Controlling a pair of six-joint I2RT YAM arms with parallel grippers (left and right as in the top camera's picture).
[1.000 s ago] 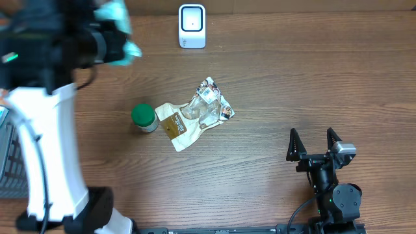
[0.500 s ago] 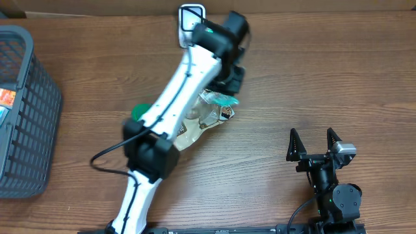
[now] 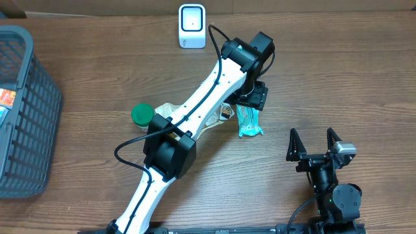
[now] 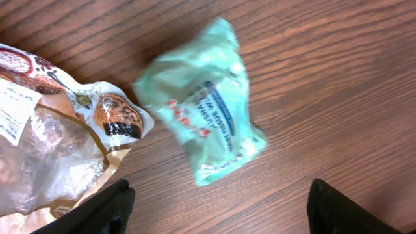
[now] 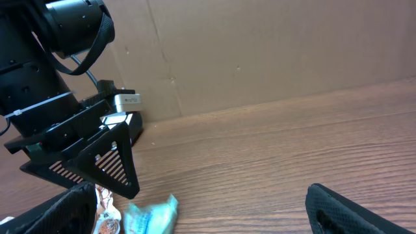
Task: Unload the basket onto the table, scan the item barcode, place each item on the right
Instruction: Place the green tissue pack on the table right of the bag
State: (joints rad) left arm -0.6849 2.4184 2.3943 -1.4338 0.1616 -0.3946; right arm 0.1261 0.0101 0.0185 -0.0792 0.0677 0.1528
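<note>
Teal tissue pack (image 3: 249, 122) lies loose on the worktop (image 3: 351, 71), printed side up, just beside the corner of a crinkled snack bag (image 4: 55, 140). Left arm (image 3: 198, 107) reaches over the bag; left jaws hang above the pack, spread apart, gripping nothing. White scanner (image 3: 192, 26) stands at the far edge, well apart from the pack. Green-lidded jar (image 3: 143, 115) sits left of the bag. Grey basket (image 3: 32, 130) at far left. Right jaws wide open, empty, near the front edge.

place: shop-checkout mock-up | evidence: barcode scanner (image 3: 192, 26), grey basket (image 3: 39, 117), wood table (image 3: 338, 71)
</note>
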